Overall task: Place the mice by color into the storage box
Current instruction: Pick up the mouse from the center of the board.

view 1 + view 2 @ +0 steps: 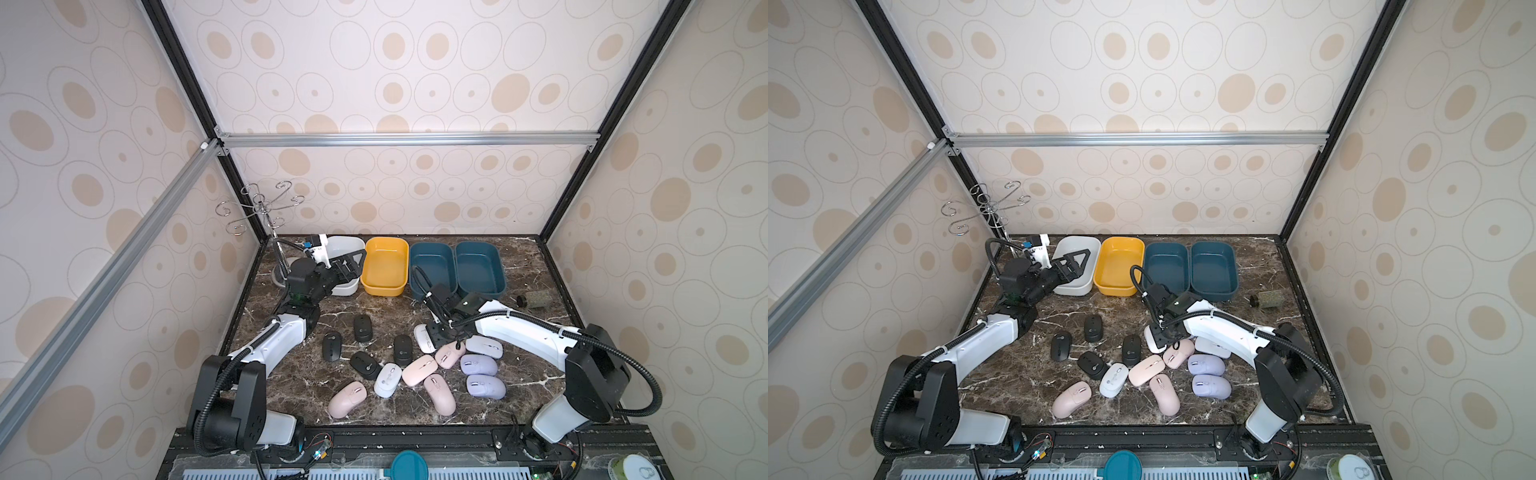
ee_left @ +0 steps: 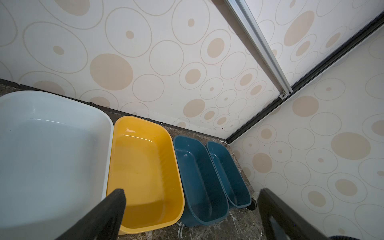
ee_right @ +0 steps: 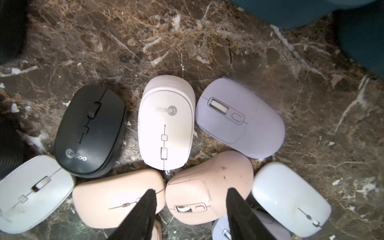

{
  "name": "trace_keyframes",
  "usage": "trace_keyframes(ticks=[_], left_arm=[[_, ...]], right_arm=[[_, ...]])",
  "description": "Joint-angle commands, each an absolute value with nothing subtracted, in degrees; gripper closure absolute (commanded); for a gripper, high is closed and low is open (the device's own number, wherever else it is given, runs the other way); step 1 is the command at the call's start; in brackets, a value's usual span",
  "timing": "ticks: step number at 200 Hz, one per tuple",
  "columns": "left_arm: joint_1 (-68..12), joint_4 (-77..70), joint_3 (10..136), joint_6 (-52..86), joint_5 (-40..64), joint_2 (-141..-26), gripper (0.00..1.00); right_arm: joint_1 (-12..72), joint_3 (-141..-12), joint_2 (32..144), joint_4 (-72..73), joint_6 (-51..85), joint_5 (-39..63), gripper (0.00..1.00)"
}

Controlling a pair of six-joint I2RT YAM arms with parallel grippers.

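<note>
Marble tabletop (image 1: 299,386) fills the lower middle of both top views. Along its upper edge sit four storage boxes: a white box (image 1: 347,245), a yellow box (image 1: 384,262) and two teal boxes (image 1: 478,266). We see no mouse in any. The left gripper (image 1: 360,262) hangs over the white box, spread wide and empty. Low in its wrist frame, the right gripper (image 3: 191,192) straddles a pink mouse (image 3: 209,178), part-way apart; whether it pinches, we cannot tell. The mice (image 1: 419,370) lie clustered below the boxes, several touching. We judge the danger lies there: one finger overlaps the peach mouse (image 3: 116,197) and could shove it, or the smooth shell could slip.
</note>
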State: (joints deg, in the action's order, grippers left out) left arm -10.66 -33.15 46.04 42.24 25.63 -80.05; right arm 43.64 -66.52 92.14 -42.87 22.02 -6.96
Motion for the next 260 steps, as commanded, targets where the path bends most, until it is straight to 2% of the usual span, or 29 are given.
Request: trace_keyframes(ticks=[1,25,55,71,135,212,260], left_arm=[[-10.77,-30.1,49.32,41.54,24.05,-79.83,0.0],[-10.68,-23.41,50.1,39.62,14.73,-78.54,0.0],[-9.69,-19.81,50.23,39.14,8.59,-77.72,0.0],[-9.18,-19.64,50.49,39.22,9.17,-78.14,0.0],[-8.69,-20.35,50.8,40.02,12.16,-78.9,0.0],[-8.57,-20.87,50.63,40.15,13.03,-79.18,0.0],[-8.53,-21.18,50.63,40.17,13.81,-79.36,0.0]], right_arm=[[47.03,-67.44,92.59,-43.2,28.49,-2.62,0.39],[52.62,-70.96,96.92,-42.93,36.13,-4.06,0.38],[53.98,-73.28,101.07,-41.27,41.32,-4.29,0.32],[54.09,-74.61,102.88,-40.97,42.21,-4.33,0.29],[54.76,-78.46,109.59,-40.4,43.51,-3.79,0.25],[54.79,-79.86,113.81,-38.15,43.71,-4.36,0.35],[54.7,-80.0,115.43,-38.69,42.74,-5.45,0.33]])
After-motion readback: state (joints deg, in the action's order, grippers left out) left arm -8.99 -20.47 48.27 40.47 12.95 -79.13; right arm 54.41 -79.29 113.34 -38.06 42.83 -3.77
